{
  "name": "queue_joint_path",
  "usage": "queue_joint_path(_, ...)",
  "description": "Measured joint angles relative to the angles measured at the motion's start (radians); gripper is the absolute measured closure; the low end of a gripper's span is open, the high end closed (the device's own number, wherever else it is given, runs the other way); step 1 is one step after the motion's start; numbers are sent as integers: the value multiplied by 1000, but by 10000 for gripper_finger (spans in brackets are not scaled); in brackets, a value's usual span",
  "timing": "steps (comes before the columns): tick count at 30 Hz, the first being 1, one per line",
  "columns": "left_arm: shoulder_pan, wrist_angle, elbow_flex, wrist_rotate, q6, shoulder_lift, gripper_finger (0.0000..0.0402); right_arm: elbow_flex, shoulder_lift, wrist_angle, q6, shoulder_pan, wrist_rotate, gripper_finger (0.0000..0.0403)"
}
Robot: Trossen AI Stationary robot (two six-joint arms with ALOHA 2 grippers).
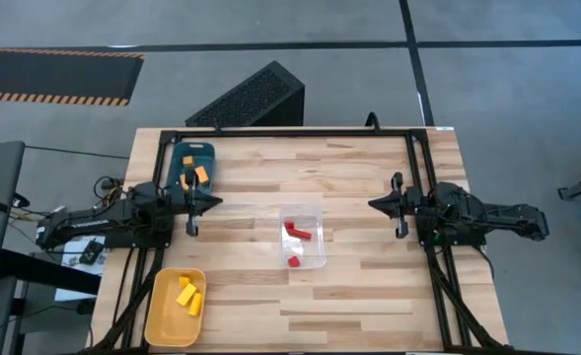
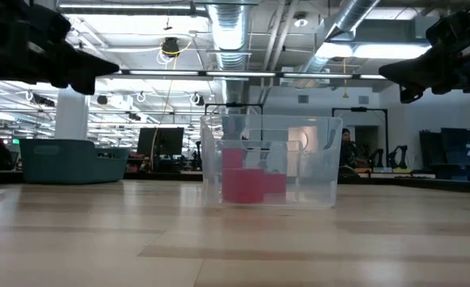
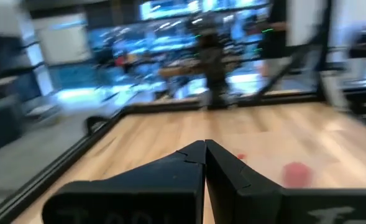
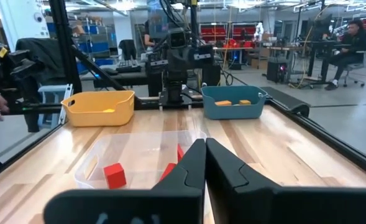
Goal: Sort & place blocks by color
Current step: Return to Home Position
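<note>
– Starting at your left, what do the left fingers [image 3: 183, 168] show?

– They are pressed together with only a slit between them and hold nothing. That arm hangs over the left edge of the counter [image 1: 369, 296], just beside the blue tray [image 1: 203, 150], where the orange blocks [image 1: 200, 175] lie.

– And the other left-hand corner?

– The yellow tray [image 1: 167, 320] sits there with the yellow blocks [image 1: 188, 296] inside it, apart from the arm.

– What about the middle?

– The clear box [image 1: 305, 214] stands there with the red blocks [image 1: 294, 232] in it, well apart from both arms. Every block I can find lies in a container, so I judge the sorting finished and only the parking left.

– And the right side?

– The right fingers [image 4: 186, 171] are closed to the same slit and are empty. They sit over the counter's right edge and point toward the box.

– So what can go wrong for you now?

– Your left arm is the worry. If you swing or dip its wrist while folding it away, it could catch the blue tray's rim and tip the orange blocks out. The clear box looks light, so a low sweep from either arm could shove it and spill the red ones. Lift before you turn, and keep both arms high as you retract them.
</note>
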Motion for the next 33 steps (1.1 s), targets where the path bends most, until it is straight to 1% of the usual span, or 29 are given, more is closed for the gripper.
queue_joint_path(2,0,-16,0,-85,-17,0,401,0,0,0,0,0,0,376)
queue_joint_path(5,0,-55,0,-236,1,0,401,0,0,-2,0,0,0,375)
queue_joint_path(8,1,-48,0,-316,1,3,401,0,0,-3,0,0,0,374)
queue_joint_path(33,1,-49,0,-325,-15,3,401,-1,0,1,0,0,-1,375)
